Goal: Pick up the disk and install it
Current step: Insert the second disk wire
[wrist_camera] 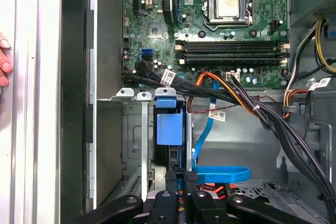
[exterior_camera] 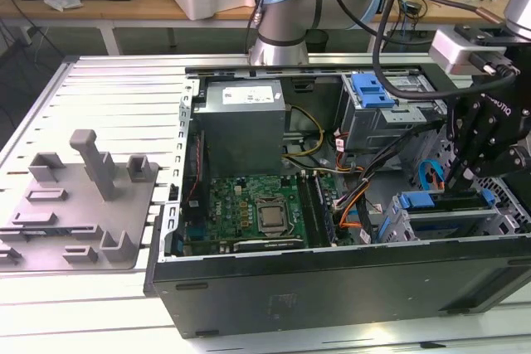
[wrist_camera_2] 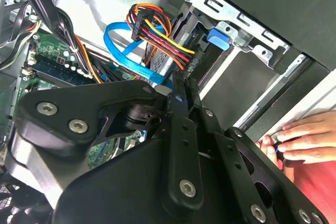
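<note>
Exterior view, from its left: grey fixture tray on the slatted worktop, then open computer case with motherboard bared. Farther right, gripper down inside the case over the drive cage. Disk seated in that cage, blue bracket outward. Jaws drawn nearly together at the disk's end; cannot tell whether pinching it.

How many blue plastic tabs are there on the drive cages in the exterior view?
3. One blue tab sits on the far drive cage; the other two blue tabs sit on the near drive cage. More may be hidden.
</note>
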{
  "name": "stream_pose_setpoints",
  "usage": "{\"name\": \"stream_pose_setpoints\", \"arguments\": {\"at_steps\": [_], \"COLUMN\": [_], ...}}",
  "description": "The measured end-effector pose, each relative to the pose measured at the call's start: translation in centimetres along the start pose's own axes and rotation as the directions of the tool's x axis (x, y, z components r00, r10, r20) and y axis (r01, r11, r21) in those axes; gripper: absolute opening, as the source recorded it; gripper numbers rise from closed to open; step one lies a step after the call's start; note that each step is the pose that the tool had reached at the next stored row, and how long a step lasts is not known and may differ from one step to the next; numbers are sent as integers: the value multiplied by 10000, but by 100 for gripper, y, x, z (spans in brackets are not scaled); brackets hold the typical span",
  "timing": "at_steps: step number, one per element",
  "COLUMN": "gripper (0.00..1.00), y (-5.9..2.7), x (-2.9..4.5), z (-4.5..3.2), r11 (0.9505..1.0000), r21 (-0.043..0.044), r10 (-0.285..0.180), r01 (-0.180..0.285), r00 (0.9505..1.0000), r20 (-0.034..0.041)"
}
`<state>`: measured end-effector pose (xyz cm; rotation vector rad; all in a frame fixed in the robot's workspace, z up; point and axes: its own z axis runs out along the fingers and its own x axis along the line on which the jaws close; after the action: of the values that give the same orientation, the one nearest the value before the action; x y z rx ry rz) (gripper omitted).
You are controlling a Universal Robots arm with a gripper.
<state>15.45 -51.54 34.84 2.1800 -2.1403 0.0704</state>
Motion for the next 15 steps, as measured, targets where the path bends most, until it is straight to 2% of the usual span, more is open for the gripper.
{"name": "stream_pose_setpoints", "arguments": {"at_steps": [15], "gripper": [16], "y": [-14], "x": [-3], "z": [32], "r11": [10000], "r21": [0], "r10": [1], "r01": [-1], "r00": [10000], "r20": [0]}}
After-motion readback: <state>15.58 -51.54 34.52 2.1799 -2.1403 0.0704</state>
